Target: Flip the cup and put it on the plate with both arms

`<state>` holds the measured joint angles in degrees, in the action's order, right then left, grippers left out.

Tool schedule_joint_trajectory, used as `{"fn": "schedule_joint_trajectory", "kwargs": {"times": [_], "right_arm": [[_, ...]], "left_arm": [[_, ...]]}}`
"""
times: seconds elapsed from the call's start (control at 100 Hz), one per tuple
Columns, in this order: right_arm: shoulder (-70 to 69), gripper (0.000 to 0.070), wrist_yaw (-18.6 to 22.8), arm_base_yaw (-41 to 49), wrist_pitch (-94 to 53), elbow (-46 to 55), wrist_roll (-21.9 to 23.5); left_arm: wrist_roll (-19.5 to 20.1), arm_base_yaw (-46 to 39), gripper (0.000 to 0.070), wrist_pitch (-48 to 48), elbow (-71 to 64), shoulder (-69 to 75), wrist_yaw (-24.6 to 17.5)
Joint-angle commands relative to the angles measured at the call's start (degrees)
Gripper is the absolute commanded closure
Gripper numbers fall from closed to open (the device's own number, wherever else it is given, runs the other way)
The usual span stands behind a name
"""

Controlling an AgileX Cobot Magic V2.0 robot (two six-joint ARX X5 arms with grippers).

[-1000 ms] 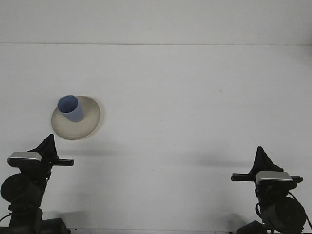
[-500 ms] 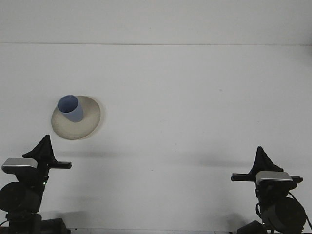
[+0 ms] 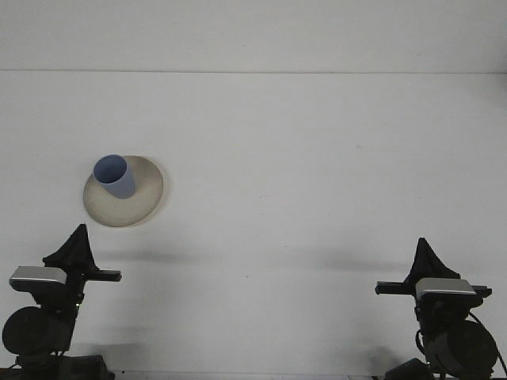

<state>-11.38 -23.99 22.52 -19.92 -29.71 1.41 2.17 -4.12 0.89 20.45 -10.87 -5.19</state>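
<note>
The cup [image 3: 116, 176] stood mouth-up on the plate [image 3: 124, 202] near the bench's [image 3: 317, 158] left edge. Both claws, left [image 3: 71, 245] and right [image 3: 424, 257], sat near the front edge; grip state could not be told. The cup sat about mid-plate.

The place looks like a robotics lab test station: a bare, uniformly white tabletop [image 3: 317, 198] meets a plain white wall [image 3: 253, 32], with two camera-fitted robot arms mounted at its near edge.
</note>
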Motion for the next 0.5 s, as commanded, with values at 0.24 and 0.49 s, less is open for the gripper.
{"fn": "schedule_joint_trajectory", "kwargs": {"times": [0.24, 0.49], "right_arm": [[0.09, 0.07, -0.02, 0.24, 0.44, -0.26, 0.68], [0.09, 0.07, -0.02, 0.26, 0.5, -0.26, 0.68]], "left_arm": [[-3.67, 3.39, 0.0688, 5.44, -14.91, 9.05, 0.55], [-6.32, 3.43, 0.0688, 6.88, -19.65, 10.71, 1.2]]}}
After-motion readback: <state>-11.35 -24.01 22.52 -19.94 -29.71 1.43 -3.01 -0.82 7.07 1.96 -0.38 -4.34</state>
